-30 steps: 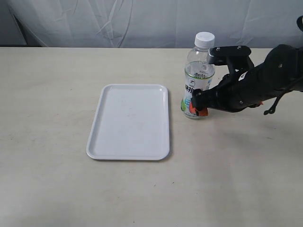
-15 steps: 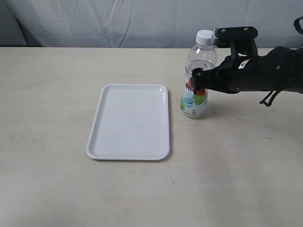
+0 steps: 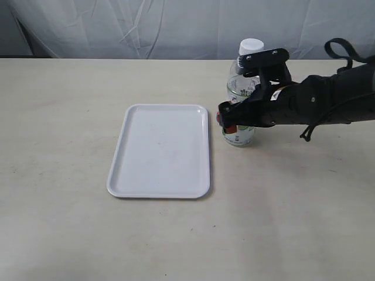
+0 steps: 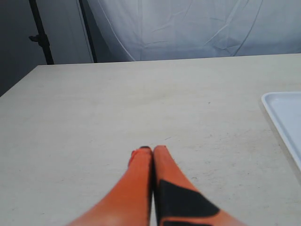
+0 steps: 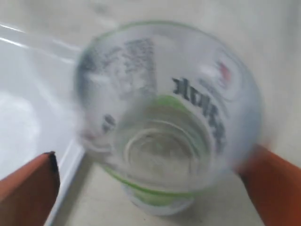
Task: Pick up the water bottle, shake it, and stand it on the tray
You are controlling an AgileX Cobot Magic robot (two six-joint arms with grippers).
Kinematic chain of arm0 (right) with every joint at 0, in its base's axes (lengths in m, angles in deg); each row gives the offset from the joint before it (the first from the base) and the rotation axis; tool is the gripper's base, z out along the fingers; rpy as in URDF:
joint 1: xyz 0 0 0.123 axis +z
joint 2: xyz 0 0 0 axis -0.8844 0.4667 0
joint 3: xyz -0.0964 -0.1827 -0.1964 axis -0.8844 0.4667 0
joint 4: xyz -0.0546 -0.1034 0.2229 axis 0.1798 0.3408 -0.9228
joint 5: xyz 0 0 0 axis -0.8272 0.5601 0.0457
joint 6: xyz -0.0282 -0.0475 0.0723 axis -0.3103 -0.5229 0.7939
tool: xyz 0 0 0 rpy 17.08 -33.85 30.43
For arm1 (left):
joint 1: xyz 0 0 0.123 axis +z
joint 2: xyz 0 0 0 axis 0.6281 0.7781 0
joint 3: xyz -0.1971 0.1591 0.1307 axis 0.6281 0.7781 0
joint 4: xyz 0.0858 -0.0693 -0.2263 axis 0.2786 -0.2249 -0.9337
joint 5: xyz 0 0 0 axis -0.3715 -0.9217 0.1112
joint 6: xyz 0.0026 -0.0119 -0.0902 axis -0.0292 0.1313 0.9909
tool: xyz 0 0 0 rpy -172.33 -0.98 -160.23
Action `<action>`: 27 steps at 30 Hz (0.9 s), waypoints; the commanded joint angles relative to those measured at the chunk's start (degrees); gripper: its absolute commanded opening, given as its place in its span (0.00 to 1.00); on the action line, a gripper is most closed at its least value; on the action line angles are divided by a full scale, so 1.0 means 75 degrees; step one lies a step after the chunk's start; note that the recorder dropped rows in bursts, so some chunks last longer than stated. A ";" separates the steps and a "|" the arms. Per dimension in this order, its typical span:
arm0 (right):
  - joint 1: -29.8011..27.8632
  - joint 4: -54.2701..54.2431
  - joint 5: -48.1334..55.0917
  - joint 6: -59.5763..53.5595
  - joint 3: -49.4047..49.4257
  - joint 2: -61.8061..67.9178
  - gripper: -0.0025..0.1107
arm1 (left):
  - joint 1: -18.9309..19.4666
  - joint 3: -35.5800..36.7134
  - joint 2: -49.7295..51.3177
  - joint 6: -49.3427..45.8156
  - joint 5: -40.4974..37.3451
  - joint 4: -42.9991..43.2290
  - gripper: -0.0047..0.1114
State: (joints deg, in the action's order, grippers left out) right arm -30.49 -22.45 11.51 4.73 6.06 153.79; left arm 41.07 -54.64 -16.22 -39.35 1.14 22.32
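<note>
The water bottle (image 3: 239, 136) stands upright on the table just right of the white tray (image 3: 161, 149), white cap on top. My right gripper (image 3: 233, 119) reaches in from the right at label height, its orange fingers on either side of the bottle. In the right wrist view the bottle (image 5: 164, 117) fills the space between the fingers of the gripper (image 5: 150, 162). One finger rests against it; the other stands a little off, so the jaws are open. My left gripper (image 4: 153, 149) is shut on nothing over bare table, with the tray's edge (image 4: 284, 113) off to one side.
A white cloth backdrop hangs behind the beige table (image 3: 70, 117). The tray's rim (image 5: 66, 165) lies close beside the bottle's base. A dark stand (image 4: 40, 33) rises past the table's far corner.
My right gripper pushed further left around the bottle. The bottle stayed in place on the table.
</note>
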 commanded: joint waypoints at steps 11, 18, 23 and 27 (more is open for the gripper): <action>0.0227 -0.0186 -0.1275 -0.0045 -0.0604 0.0533 0.94 | 0.0006 0.0017 -0.0032 0.0051 0.0106 -0.0062 0.04; 0.0227 -0.0320 -0.1275 -0.0045 -0.1117 0.0978 0.93 | 0.0006 0.0017 -0.0032 0.0051 0.0106 -0.0062 0.04; 0.0227 -0.0320 -0.0757 -0.0045 -0.1117 0.0978 0.23 | 0.0006 0.0017 -0.0032 0.0051 0.0106 -0.0062 0.04; 0.0227 -0.0347 -0.0347 -0.0045 -0.1117 0.0978 0.02 | 0.0006 0.0017 -0.0032 0.0051 0.0106 -0.0062 0.04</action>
State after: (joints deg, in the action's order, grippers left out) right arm -28.80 -24.80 5.21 4.62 -2.44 160.97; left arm 41.07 -54.64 -16.22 -39.35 1.14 22.32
